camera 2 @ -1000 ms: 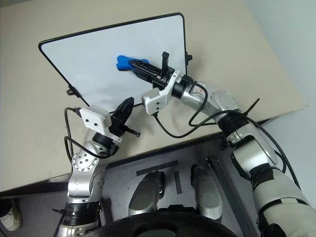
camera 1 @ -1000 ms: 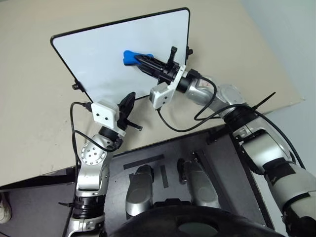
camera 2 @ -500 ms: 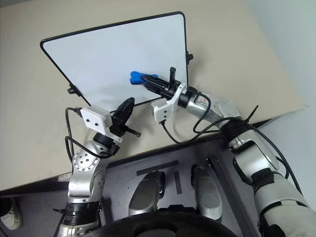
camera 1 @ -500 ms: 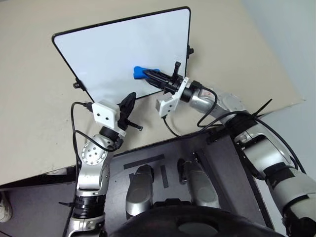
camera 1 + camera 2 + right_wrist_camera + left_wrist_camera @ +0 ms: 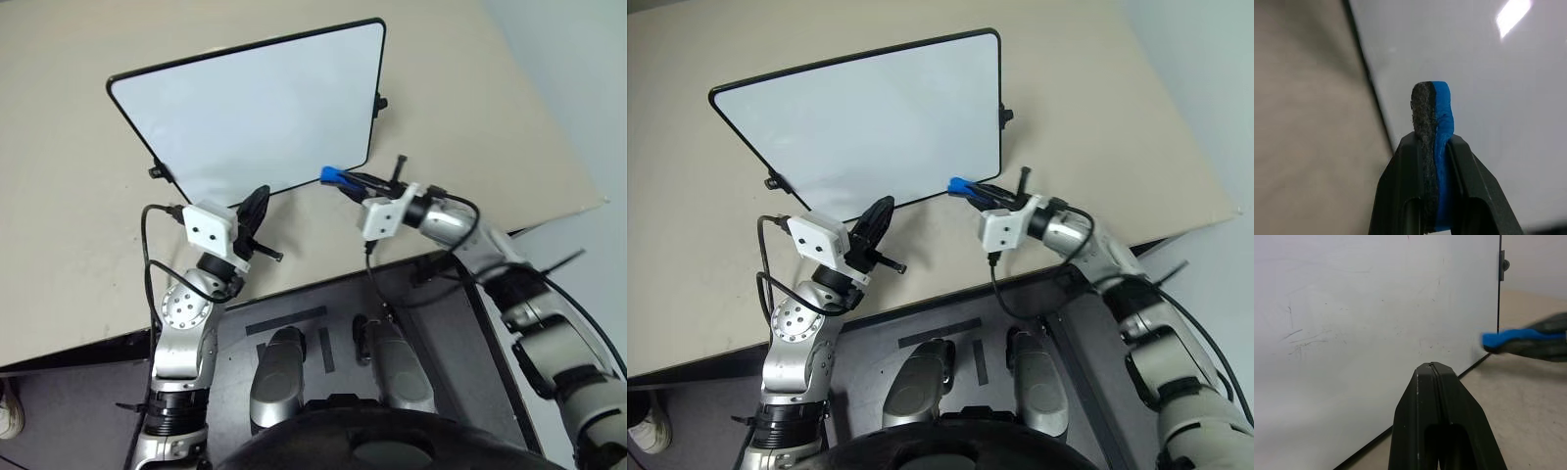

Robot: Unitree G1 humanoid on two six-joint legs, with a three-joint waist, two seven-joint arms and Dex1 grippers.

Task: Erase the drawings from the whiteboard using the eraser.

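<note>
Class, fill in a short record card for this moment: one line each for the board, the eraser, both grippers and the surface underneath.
whiteboard: stands tilted back on the beige table, black frame, a small red mark visible near the top, faint grey smudges
eraser: blue with a dark felt side, at the board's near right corner, beside its edge
right gripper: shut on the eraser
left gripper: shut, empty, at the board's near edge
contact between eraser and board: cannot tell
</note>
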